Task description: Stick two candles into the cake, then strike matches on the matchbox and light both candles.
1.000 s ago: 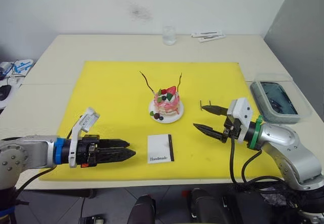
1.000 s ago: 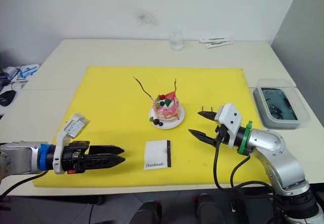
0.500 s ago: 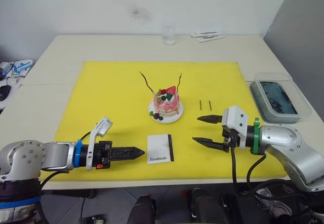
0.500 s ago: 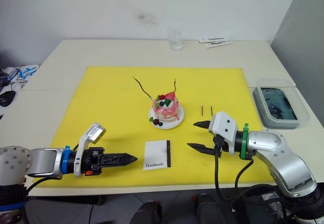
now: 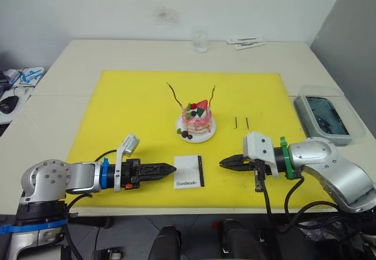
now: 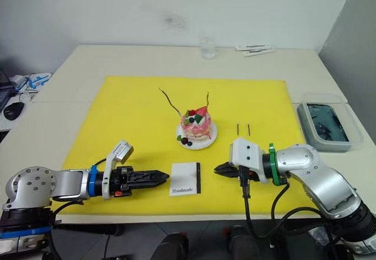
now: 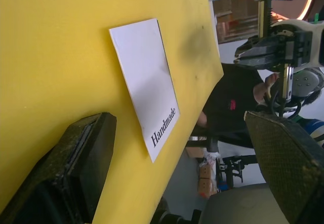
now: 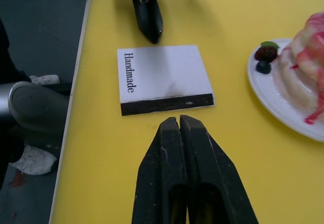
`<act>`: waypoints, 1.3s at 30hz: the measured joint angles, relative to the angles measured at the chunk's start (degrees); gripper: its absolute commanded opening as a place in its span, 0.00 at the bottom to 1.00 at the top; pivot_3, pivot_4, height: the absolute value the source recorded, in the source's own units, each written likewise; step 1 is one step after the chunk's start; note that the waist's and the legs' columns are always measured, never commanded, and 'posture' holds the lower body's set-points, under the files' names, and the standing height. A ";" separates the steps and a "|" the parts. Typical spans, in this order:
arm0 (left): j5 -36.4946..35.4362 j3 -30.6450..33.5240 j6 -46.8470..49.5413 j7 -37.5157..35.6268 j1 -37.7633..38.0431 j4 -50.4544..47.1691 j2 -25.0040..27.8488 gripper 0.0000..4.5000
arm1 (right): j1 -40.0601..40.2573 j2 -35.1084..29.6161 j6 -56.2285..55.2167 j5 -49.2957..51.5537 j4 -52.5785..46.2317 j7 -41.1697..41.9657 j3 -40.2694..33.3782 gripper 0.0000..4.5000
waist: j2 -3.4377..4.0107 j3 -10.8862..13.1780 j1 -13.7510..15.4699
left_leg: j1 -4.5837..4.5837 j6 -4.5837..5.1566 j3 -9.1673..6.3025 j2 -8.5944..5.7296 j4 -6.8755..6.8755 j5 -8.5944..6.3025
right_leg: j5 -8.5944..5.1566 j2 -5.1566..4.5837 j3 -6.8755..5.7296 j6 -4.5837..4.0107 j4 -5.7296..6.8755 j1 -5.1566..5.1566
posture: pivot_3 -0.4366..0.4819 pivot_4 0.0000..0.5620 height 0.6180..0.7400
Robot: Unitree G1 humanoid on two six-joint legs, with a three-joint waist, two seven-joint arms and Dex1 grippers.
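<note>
The small pink cake (image 5: 196, 119) sits on its white plate (image 5: 207, 135) mid-mat, with two thin wavy candles (image 5: 174, 95) (image 5: 211, 93) standing in it. Two short dark matches (image 5: 237, 122) (image 5: 247, 122) lie on the mat to its right. In front of the cake lies the flat white matchbox (image 5: 188, 171), its black strip on the right. My left gripper (image 5: 170, 168) lies low just left of the box, open, turned on its side. My right gripper (image 8: 178, 122) is shut and empty, its tip a short way right of the black strip.
A yellow mat (image 5: 129, 113) covers the table's middle. A clear glass (image 5: 201, 41) and white packets (image 5: 247, 41) stand at the back edge. A lidded container (image 5: 323, 116) sits right of the mat. Small items (image 5: 23, 75) lie at the far left.
My right gripper has shut and moved left and down toward the matchbox. My left gripper has slid right, up to the box's left edge. The camera has shifted slightly.
</note>
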 measured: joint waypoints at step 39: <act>-2.51 -1.56 0.95 7.60 -3.04 1.04 -4.59 1.00 | -7.83 9.89 2.60 -11.37 11.96 1.18 11.92 0.01 | 0.04 -0.06 0.00 | 0.03 -0.02 -0.08 -0.08 0.02 0.01 | 0.05 -0.05 -0.02 0.07 -0.01 0.08 | 0.48 0.27 1.00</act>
